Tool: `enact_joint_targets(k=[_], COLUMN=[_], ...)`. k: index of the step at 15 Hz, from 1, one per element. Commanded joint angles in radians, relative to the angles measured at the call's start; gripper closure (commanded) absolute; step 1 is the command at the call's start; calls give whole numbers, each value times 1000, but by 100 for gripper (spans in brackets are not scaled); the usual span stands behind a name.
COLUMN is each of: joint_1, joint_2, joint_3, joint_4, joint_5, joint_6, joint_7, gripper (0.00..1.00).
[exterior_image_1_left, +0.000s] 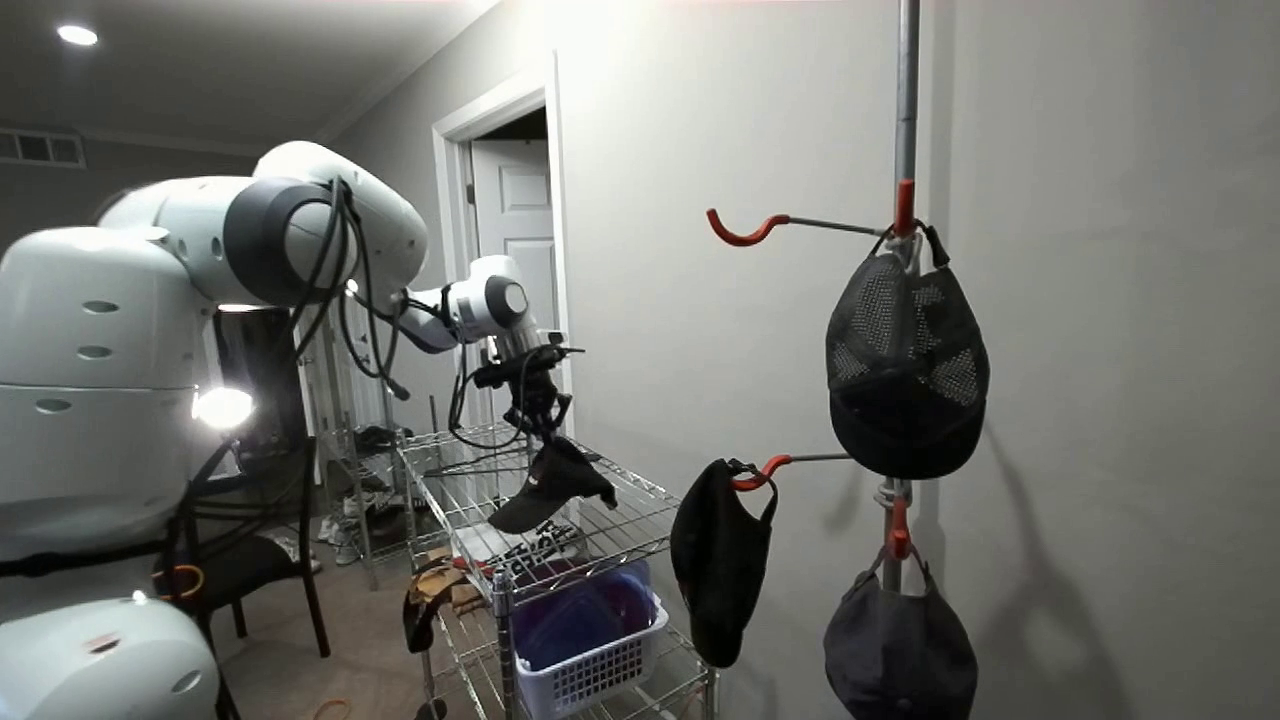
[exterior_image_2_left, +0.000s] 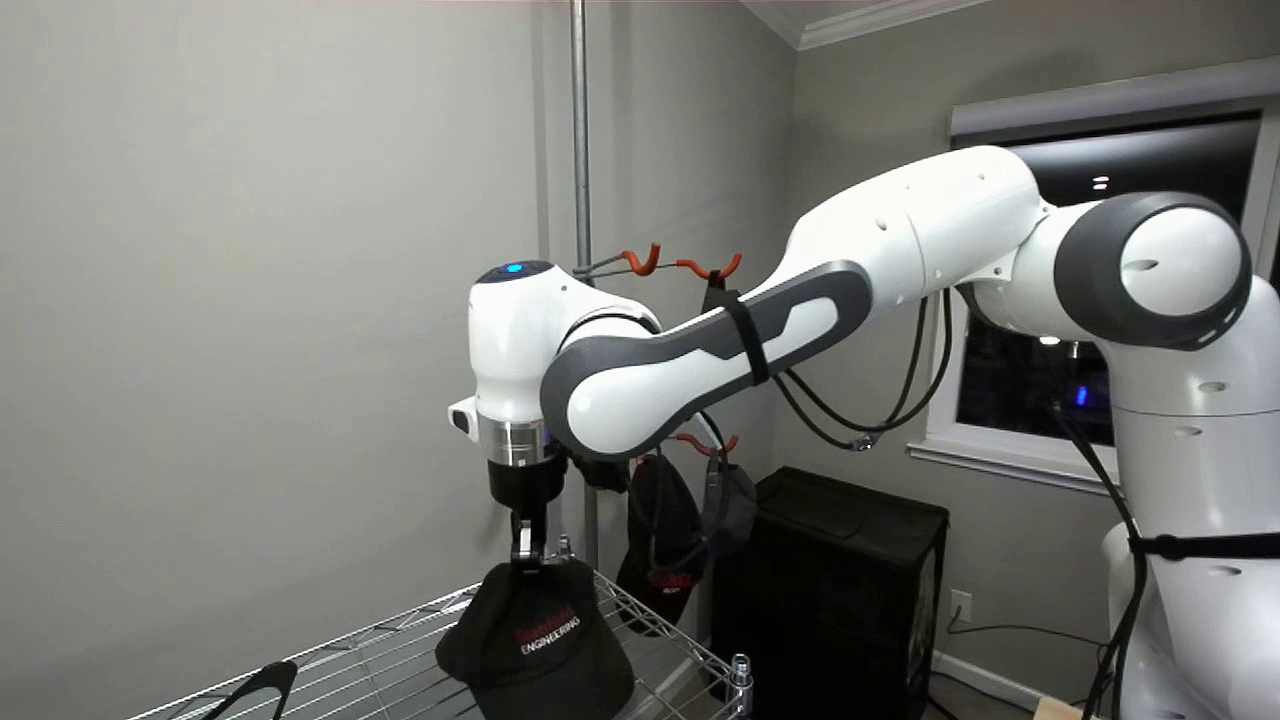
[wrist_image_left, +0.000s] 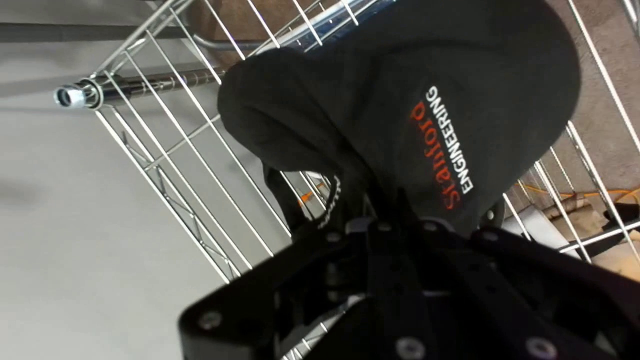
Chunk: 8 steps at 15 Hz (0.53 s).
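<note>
A black cap with red and white lettering is pinched in my gripper. In the wrist view the fingers are closed together on the fabric of the cap, with folds running toward the tips; its strap opening shows to the left. The gripper points down above the wire shelf in an exterior view, and the cap hangs tilted below it, brim toward the lower left. Whether the cap touches the shelf wires I cannot tell.
A metal pole carries a red-tipped hook, a mesh cap, a black cap and a grey cap. A white basket sits on a lower shelf. A black box stands behind.
</note>
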Motion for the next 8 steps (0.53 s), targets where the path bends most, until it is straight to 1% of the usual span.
enact_joint_targets(k=[1,4,8], joint_1=[30,47,52], joint_2=[-59,-76,-102], joint_3=[22,39,54], joint_4=[35,81,130], joint_5=[-118,-201,-290], joint_6=[-106,-176,-223], joint_7=[66,99,138], gripper=[97,96,97])
